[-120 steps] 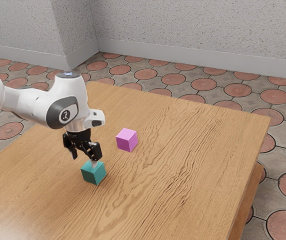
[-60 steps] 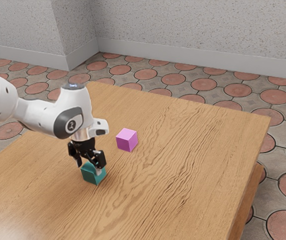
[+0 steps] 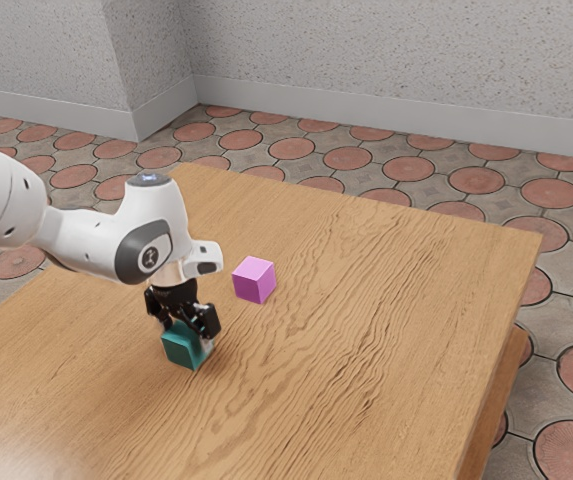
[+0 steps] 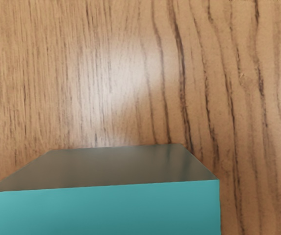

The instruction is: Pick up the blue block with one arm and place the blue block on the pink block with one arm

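Gripper (image 3: 182,318) sat low over blue block (image 3: 186,348), set for grasp
Fingers apart, straddling it; pink block (image 3: 254,279) sat at 1 o'clock

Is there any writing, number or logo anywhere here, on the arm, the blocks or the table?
Small white mark on the dark round joint cap of the arm: too small to read.
On the teal block, the pink block and the table: no text at all.

The blue block (image 3: 184,350), a teal cube, is seen flat on the table (image 3: 386,300); the pink block (image 3: 254,279) is set apart at roughly one-thirty.
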